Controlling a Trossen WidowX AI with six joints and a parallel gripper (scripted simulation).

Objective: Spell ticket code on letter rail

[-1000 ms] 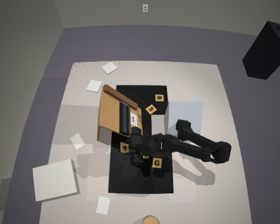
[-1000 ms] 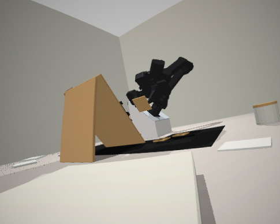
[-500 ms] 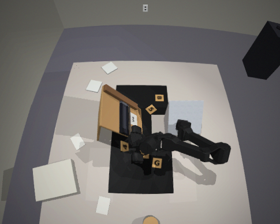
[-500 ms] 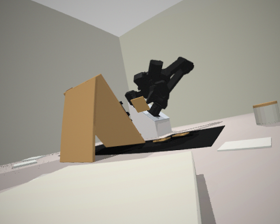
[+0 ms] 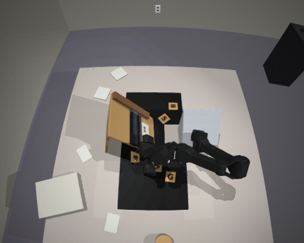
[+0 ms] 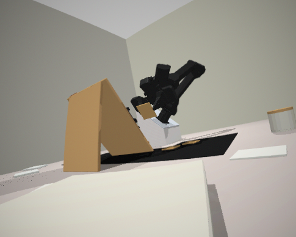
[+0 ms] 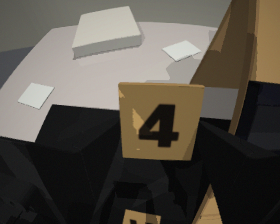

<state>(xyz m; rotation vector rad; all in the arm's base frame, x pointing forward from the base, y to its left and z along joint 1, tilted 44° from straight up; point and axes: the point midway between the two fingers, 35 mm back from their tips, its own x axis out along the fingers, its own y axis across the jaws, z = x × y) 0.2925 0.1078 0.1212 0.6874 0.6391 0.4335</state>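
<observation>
My gripper (image 5: 144, 156) (image 6: 147, 110) (image 7: 158, 125) is shut on the 4 tile (image 5: 135, 157) (image 6: 144, 112) (image 7: 136, 100), held raised beside the lower end of the sloped wooden board (image 5: 119, 125) (image 6: 85, 131) (image 7: 273, 45). The 4 looks upright in the wrist view. The dark rail (image 5: 135, 128) (image 7: 266, 115) on the board shows no tile in its visible part. The ticket (image 5: 145, 128) is too small to read and partly covered. A G tile (image 5: 170, 177) and a partly hidden tile (image 5: 158, 168) lie below the arm. A 5 tile (image 5: 164, 118) and a B tile (image 5: 173, 106) lie at the back.
A black mat (image 5: 146, 198) (image 6: 216, 146) lies under the loose tiles. A pale block (image 5: 59, 195) (image 6: 112, 201) (image 7: 108, 27) stands left of the mat. A wooden-topped jar (image 5: 163, 239) (image 6: 281, 121) stands near the edge. Several white cards lie around, and a pale blue surface (image 5: 202, 122) is beside the arm.
</observation>
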